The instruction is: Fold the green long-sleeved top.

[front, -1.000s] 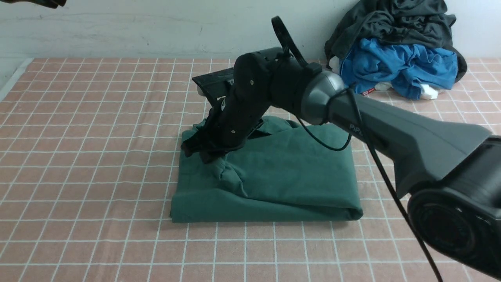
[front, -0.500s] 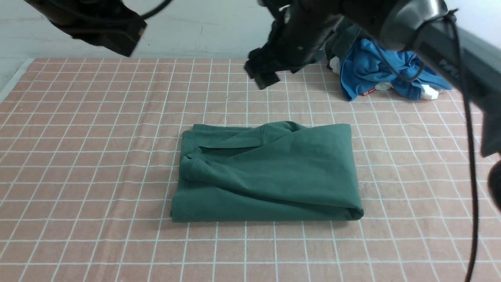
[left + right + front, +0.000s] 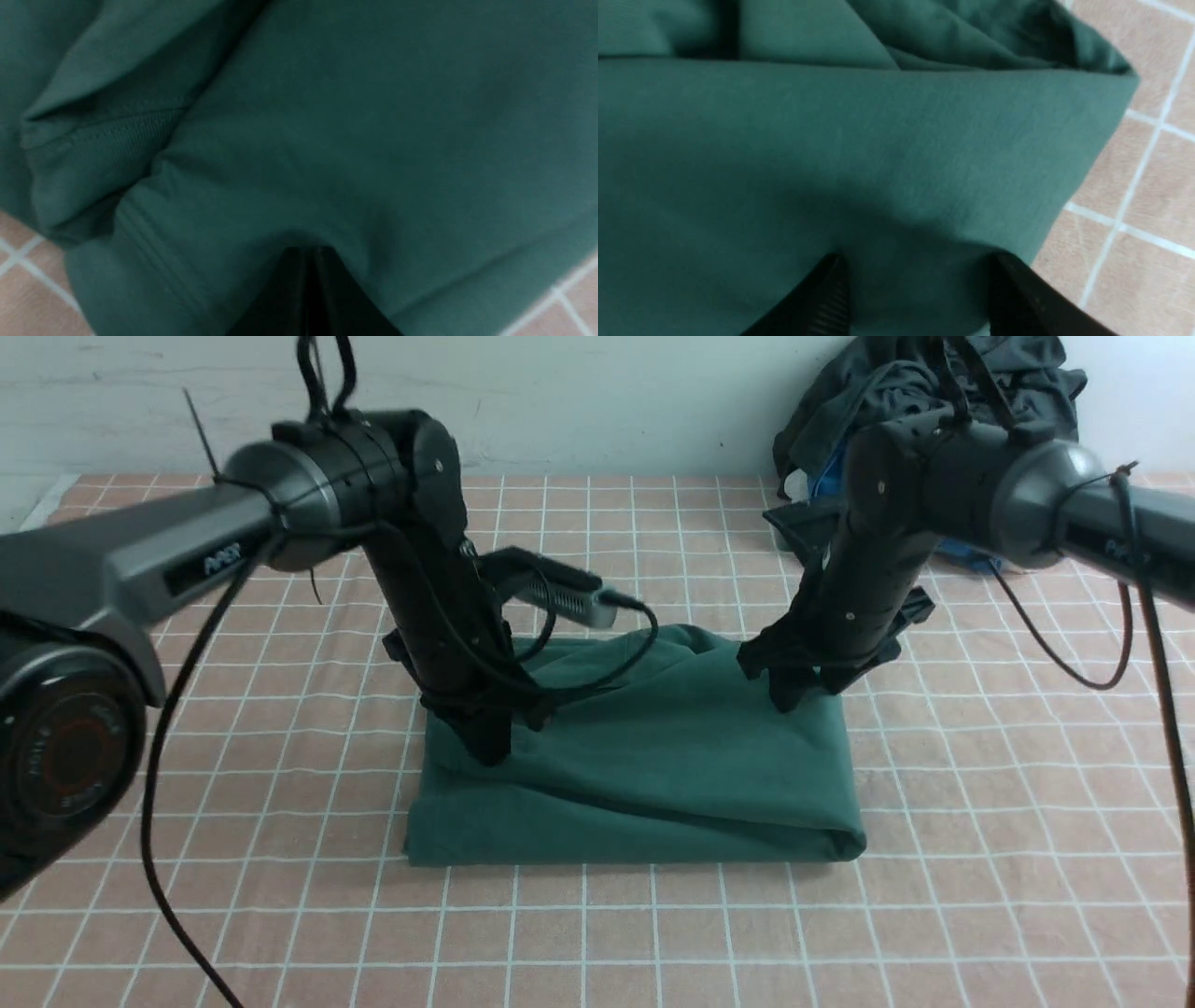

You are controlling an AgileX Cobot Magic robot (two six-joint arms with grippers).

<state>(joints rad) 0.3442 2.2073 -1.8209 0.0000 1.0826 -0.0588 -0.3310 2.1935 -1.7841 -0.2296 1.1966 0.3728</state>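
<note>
Front: the green long-sleeved top (image 3: pixel 653 775) lay folded in the middle of the desk (image 3: pixel 280 896); the left tool (image 3: pixel 490 747) and right tool (image 3: pixel 794 695) stood on it.
Left wrist: left tool (image 3: pixel 310 289) closed tight, pressing cloth.
Right wrist: right tool (image 3: pixel 915 270) wide over a corner of the top.
Advice: probably press evenly and avoid dragging layers.

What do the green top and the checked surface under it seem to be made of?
Green long-sleeved top: matte knit cloth, probably cotton; soft folds, fine grain, a ribbed band. Table cover: pinkish cloth with a white grid, perhaps towel-like; its grain looks fuzzy up close, fibre unclear.
</note>
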